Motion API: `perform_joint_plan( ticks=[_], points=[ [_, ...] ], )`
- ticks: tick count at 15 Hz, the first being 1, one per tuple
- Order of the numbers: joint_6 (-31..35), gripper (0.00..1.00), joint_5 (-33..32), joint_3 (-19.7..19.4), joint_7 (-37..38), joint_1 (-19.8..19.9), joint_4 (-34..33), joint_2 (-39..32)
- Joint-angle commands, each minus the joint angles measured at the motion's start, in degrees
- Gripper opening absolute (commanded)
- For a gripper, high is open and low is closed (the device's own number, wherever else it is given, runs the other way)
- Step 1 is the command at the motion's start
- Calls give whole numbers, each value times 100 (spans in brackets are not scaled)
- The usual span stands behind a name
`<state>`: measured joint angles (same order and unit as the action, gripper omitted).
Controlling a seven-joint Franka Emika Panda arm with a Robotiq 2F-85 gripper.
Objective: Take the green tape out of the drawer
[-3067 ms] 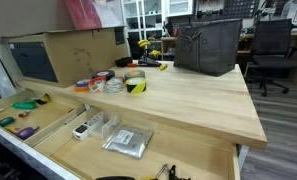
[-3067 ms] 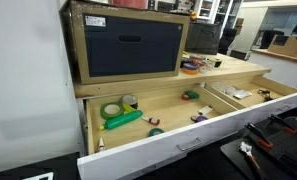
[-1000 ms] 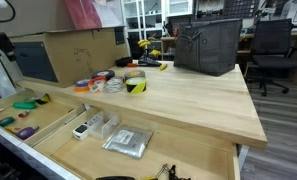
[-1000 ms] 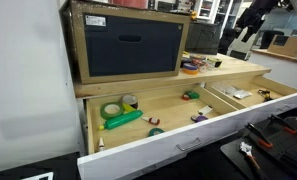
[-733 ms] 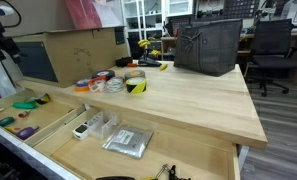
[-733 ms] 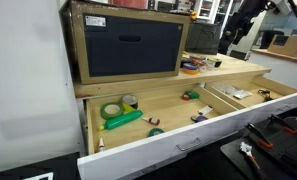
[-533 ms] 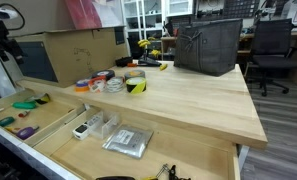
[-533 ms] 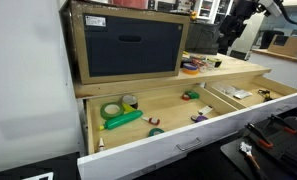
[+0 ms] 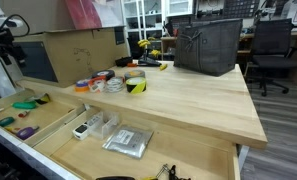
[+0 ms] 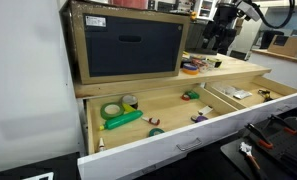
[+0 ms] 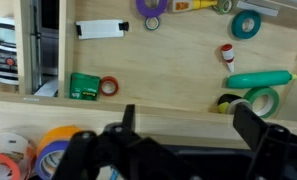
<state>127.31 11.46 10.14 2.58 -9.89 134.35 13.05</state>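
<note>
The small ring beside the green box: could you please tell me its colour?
Red. The ring shows best in the wrist view, right beside the green box.

Open drawer [image 10: 178,150], green tape [image 10: 155,131] inside, end effector [image 10: 216,44] over tabletop [image 10: 236,66]

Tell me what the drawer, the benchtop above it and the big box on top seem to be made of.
The drawer: pale matte wood, likely plywood, with a white front edge. The benchtop: light wood with faint grain lines and a slight sheen. The box: dull brown cardboard, by its flat tan faces.
</note>
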Motion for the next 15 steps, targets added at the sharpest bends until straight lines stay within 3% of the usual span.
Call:
perform_joint_plan(
  ticks=[1, 3, 4, 15],
  points=[
    [8, 100, -83, 138, 145, -119, -360, -501],
    [-208, 100, -209, 110, 5, -84, -522, -566],
    [-14, 100, -79, 111, 18, -121, -245, -425],
    [21, 100, -380, 238, 186, -192, -395, -744]
  ],
)
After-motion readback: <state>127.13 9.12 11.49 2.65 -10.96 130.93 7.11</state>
